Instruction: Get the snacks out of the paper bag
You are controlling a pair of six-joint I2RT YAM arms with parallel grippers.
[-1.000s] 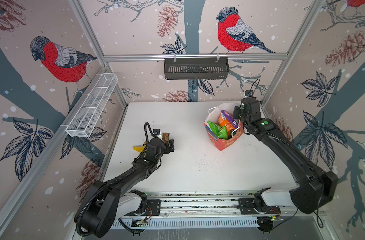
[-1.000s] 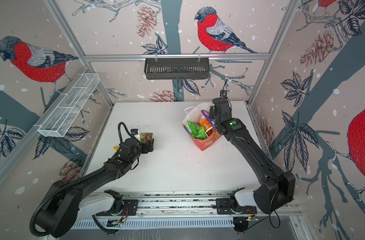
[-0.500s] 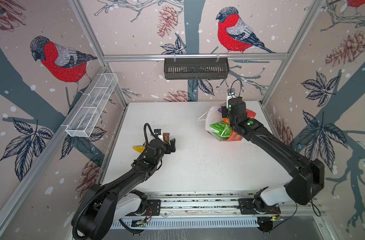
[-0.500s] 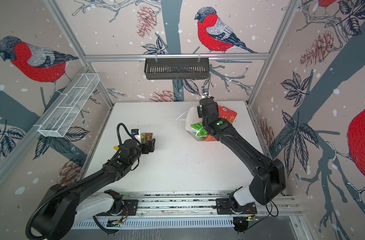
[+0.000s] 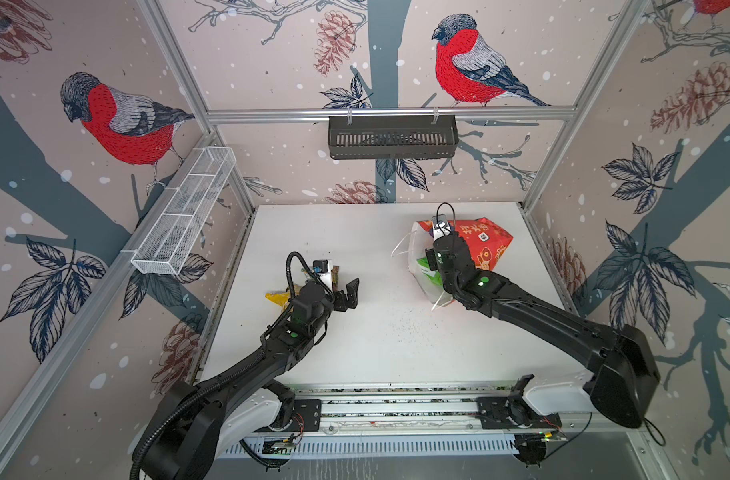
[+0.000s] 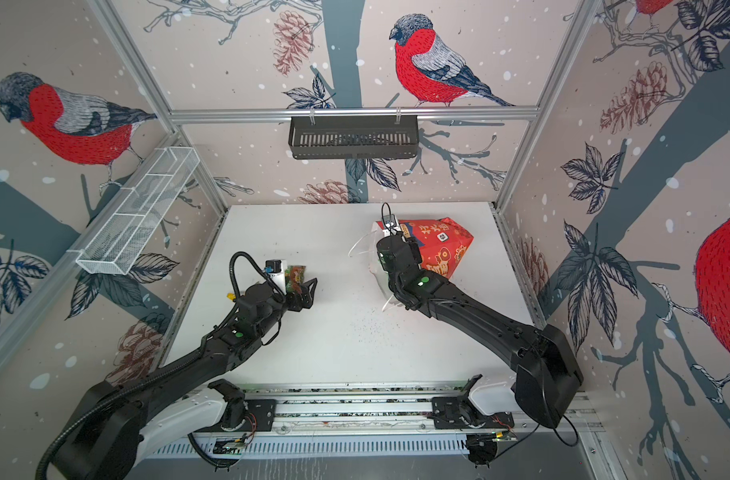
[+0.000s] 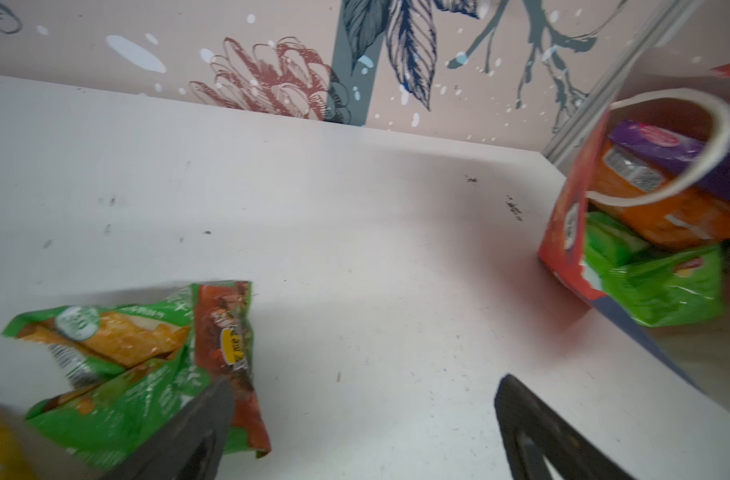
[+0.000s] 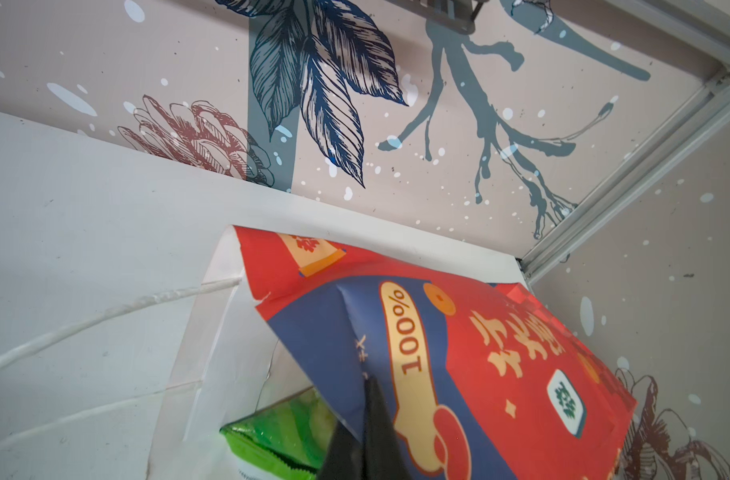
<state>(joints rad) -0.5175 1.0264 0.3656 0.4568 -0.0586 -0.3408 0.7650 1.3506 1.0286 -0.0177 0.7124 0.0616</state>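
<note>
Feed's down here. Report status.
Left gripper open, empty, beside green-red packet. Right gripper shut on paper bag wall, bag tipped. Green, orange, purple snacks inside. Cord handle loops across mouth.

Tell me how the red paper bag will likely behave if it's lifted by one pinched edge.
The paper bag probably flexes rather than staying boxy: its wall is creased near where the right gripper pinches it. With snacks crowded at its mouth, it may sag and spill them. Lying tipped over, it should slide, not roll.
</note>
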